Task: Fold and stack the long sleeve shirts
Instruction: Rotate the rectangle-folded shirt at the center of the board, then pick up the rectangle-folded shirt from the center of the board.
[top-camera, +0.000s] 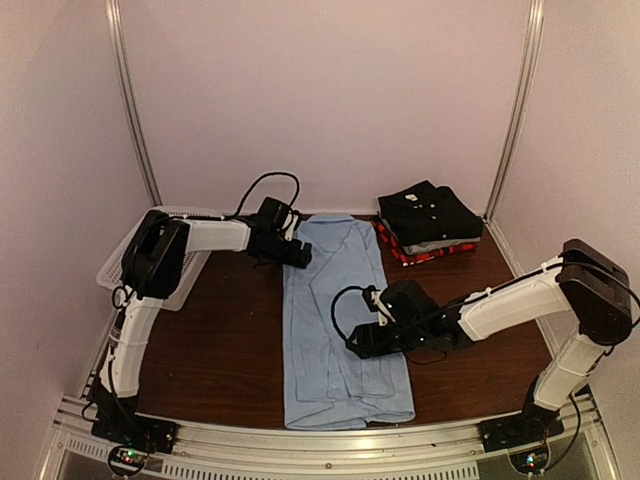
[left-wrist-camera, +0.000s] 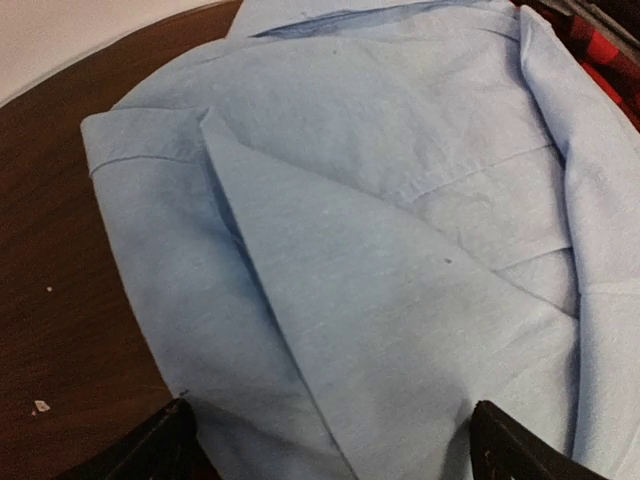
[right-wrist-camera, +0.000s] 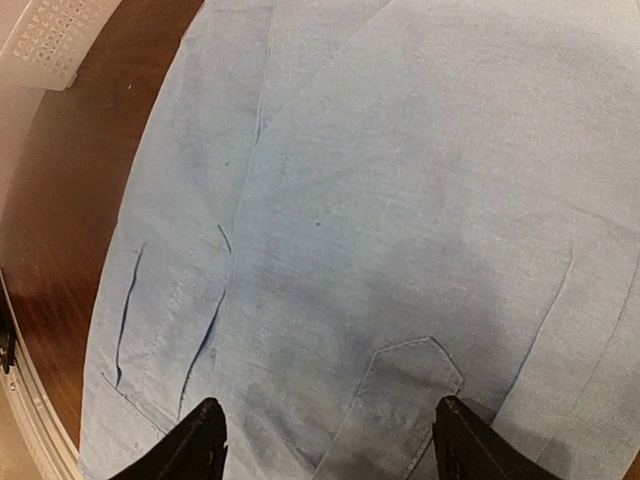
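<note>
The light blue shirt (top-camera: 335, 320) lies lengthwise, collar end beside the folded stack (top-camera: 430, 215). The left gripper (top-camera: 298, 255) and right gripper (top-camera: 358, 340) both gape above it, empty.

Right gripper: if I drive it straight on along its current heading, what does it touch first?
The blue shirt. The right gripper points down at the cloth, jaws open, with nothing between; how far off it is remains unclear.

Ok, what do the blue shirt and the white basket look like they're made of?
Blue shirt: thin woven cloth, likely cotton or a blend, matte; soft creases and stitched seams show. White basket: apparently rigid plastic, judging by its regular grid of small holes.
</note>
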